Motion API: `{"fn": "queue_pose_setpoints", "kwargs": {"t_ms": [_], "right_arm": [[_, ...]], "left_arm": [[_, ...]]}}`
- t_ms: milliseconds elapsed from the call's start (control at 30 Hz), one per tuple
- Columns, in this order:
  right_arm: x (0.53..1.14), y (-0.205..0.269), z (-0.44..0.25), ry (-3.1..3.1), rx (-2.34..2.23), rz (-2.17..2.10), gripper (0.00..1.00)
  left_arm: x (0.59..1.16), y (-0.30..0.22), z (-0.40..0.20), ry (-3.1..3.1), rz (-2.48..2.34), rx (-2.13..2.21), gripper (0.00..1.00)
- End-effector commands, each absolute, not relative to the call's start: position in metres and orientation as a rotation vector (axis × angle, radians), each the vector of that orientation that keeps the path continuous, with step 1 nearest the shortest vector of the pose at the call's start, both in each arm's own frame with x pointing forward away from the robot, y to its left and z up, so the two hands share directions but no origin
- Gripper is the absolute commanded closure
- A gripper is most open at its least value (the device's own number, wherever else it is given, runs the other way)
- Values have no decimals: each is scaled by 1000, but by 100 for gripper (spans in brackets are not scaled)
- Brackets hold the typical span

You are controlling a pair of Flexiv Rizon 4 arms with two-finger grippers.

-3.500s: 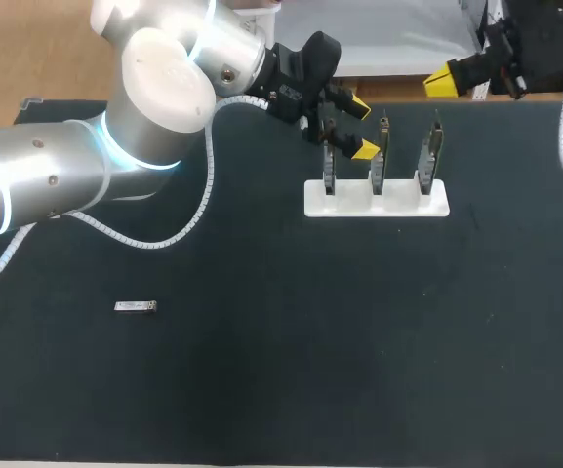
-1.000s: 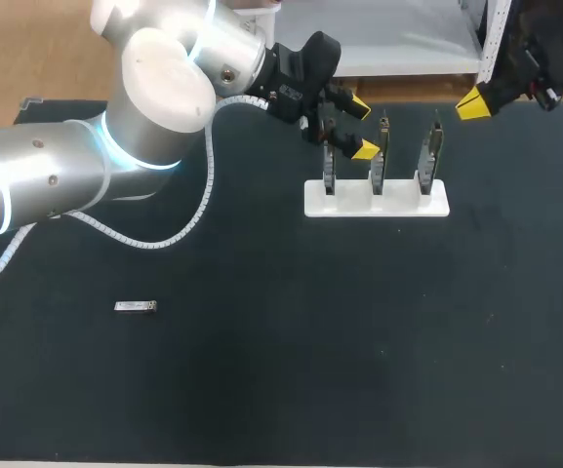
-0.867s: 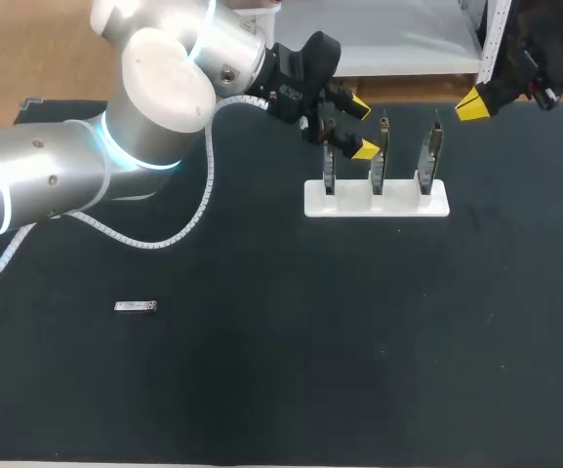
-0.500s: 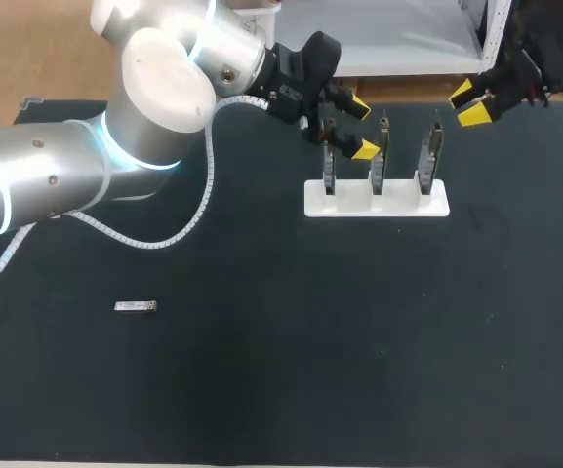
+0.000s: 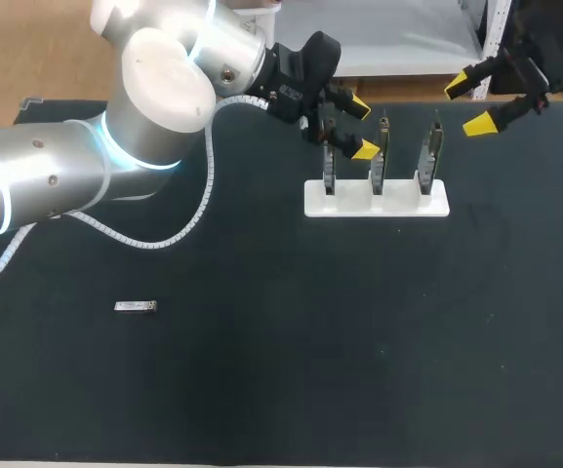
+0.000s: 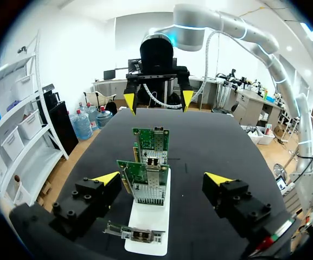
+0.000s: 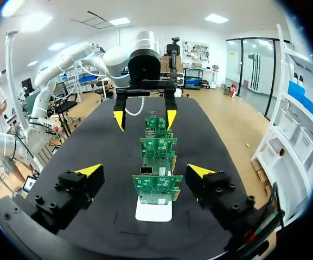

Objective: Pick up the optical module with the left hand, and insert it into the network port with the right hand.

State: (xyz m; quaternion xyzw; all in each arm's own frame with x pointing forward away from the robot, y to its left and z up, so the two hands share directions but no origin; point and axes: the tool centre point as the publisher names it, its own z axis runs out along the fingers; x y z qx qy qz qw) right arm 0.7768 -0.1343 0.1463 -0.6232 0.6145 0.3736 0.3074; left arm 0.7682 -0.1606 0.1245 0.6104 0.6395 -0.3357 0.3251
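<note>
The optical module (image 5: 136, 306) lies flat on the dark surface (image 5: 261, 390), in its left, near part, well apart from both arms and from everything else. Nothing touches it.

At the far middle of the surface stands a white stand (image 5: 377, 200) carrying three upright circuit cards (image 5: 381, 156) in a row running left to right. In the left wrist view, metal port cages (image 6: 154, 163) show on the card edges that face that camera.

The left pincer (image 5: 360, 128) hangs at the left end of the stand, above it, fingers spread apart and holding nothing. In its own wrist view the row of cards runs ahead of it, between the two yellow tips.

The right pincer (image 5: 473, 103) hangs off the right end of the stand, at the far right edge of the surface, fingers likewise spread apart and holding nothing. In its wrist view the card row lies ahead, between its tips, and the left pincer faces it from the row's other end.
</note>
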Motion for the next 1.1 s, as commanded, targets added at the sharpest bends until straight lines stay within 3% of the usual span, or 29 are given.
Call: {"fn": "queue_pose_setpoints", "kwargs": {"t_ms": [33,667,1100], "right_arm": [[777,-134,147,1626,-1648,986,0],[777,-134,147,1626,-1648,986,0],[777,-134,147,1626,-1648,986,0]], "left_arm": [[769,-161,125,1679,-879,1602,0],[758,-147,176,1549,-776,1639,0],[726,-41,222,1694,-326,1694,0]]}}
